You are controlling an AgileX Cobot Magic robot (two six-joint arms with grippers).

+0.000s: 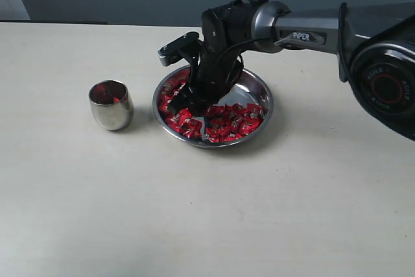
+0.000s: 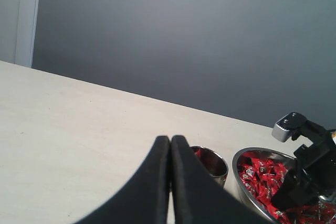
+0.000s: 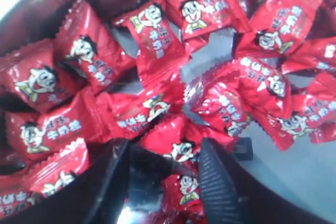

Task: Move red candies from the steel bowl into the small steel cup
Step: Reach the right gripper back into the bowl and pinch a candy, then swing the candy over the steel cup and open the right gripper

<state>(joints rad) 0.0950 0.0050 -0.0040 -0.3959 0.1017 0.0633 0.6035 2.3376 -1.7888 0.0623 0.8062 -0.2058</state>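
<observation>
I see the right gripper (image 3: 167, 153) spread astride one red foil-wrapped candy (image 3: 181, 188) in the wide steel bowl (image 3: 294, 182). Left gripper (image 2: 170, 148) — pressed together

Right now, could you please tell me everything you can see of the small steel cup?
The small steel cup is a shiny, barrel-sided steel tumbler, standing upright with its mouth open on the pale table. It sits beside the steel bowl, clearly apart from it. Something red shows inside, though what it is I cannot tell. Only the table touches it.
</observation>
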